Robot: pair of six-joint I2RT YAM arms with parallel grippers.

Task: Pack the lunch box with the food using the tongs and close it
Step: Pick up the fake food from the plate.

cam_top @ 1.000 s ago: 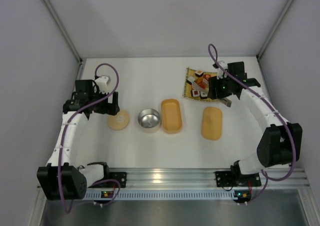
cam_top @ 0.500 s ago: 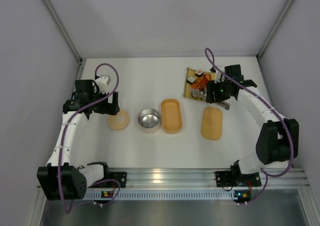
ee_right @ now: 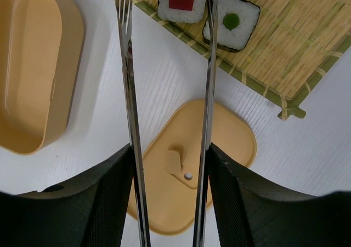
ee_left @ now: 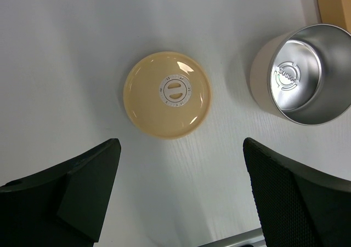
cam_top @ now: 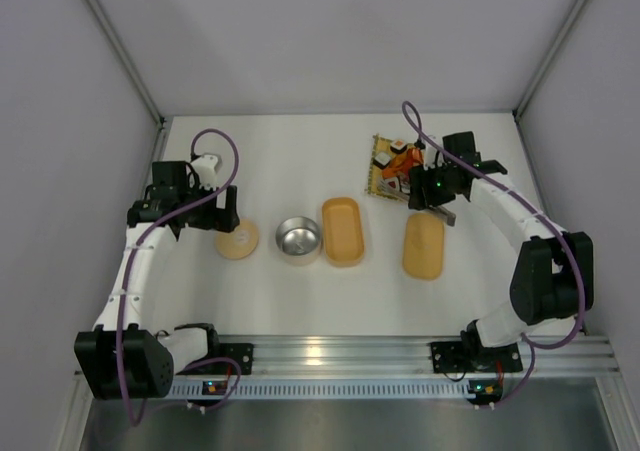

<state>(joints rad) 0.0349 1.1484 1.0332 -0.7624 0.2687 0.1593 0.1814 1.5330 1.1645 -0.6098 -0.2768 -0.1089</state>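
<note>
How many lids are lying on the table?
2. A round tan plastic lid lies left of the shiny steel cup. An oblong tan lid lies right of the open oval tan lunch box, near the grey metal tongs. None seems hidden.

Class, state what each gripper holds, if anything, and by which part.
Right gripper: the tongs, both arms squeezed between its fingers, well back from the tips. Left gripper: nothing; it is open.

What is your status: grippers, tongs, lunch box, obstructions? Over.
Left gripper open by round tan lid. Right gripper shut on slim grey metal tongs, tips astride red-centred sushi roll. Oval orange-tan lunch box open, empty; nothing blocking.
</note>
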